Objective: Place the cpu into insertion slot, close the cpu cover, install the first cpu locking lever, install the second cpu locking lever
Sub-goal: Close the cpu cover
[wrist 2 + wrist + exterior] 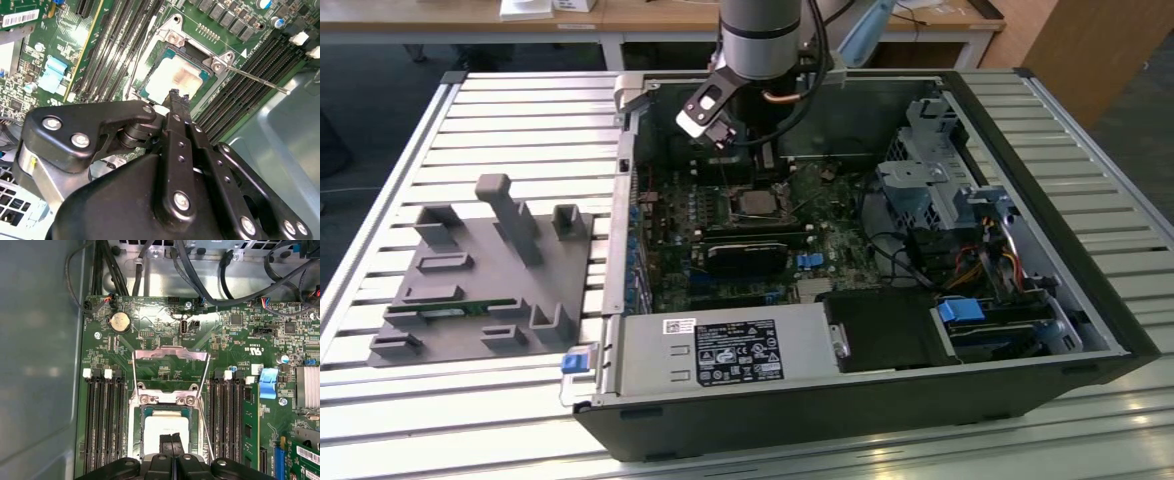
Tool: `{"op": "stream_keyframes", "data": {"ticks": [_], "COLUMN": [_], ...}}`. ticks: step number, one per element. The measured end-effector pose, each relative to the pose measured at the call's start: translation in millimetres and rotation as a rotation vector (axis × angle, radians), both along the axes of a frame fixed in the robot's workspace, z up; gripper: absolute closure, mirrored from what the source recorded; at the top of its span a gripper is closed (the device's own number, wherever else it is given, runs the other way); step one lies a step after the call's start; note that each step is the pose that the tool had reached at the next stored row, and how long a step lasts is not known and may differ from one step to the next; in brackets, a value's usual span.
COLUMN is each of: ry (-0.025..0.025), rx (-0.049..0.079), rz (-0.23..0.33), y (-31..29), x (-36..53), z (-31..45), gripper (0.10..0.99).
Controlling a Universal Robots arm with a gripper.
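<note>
The cpu (162, 426) lies flat in the insertion slot (134, 426) on the green board, its silver top showing in both wrist views (172, 79). My gripper (172, 439) hangs just over the cpu's edge with its black fingers pressed together and nothing between them; its tips (178, 96) end at the chip's rim. The cpu cover (170, 354) stands swung open beyond the slot's hinge. A thin locking lever (260, 80) sticks out free at one side. In the exterior view the gripper (770, 165) reaches into the case above the slot (758, 204).
Memory slots (102, 420) flank the socket on both sides. Cables (200, 275) run along the case wall. A black block (747, 255), a power supply (720, 350) and drive cages (947, 180) fill the case. A grey fixture (480, 270) sits at the exterior view's left.
</note>
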State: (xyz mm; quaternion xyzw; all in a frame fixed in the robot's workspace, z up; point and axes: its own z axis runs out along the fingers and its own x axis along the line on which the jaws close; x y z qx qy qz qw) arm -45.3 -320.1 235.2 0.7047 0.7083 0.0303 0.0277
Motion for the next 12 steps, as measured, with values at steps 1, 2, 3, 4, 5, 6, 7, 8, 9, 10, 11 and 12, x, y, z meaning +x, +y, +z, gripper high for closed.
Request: {"op": "stream_keyframes", "data": {"ticks": [1,2,3,4,5,6,7,8,9,10,11,12], "ry": [-0.0001,-0.0001,-0.0001,-0.0002,-0.0001,0.0,0.0002,0.0004,0.001,0.0019,0.0036,0.008], "rx": [0.002,0.004,0.005,0.006,0.006,0.006,0.006,0.006,0.007,0.007,0.009,0.01], "rz": [0.0,0.0,0.0,0.0,0.0,0.0,0.0,0.0,0.0,0.0,0.0,0.0], "y": [0.1,0.1,0.1,0.1,0.1,0.1,0.1,0.0,0.0,-0.1,-0.2,-0.2], "x": [-0.1,-0.1,-0.1,-0.1,-0.1,-0.1,-0.1,-0.1,-0.1,0.0,0.1,0.9], "z": [0.9,2.3,4.3,6.3,8.7,11.1,13.3,15.3,16.6,17.1,17.2,17.1], "gripper": [0.98,0.98,0.98,0.98,0.98,0.98,0.98,0.98,0.98,0.98,0.98,0.98]}}
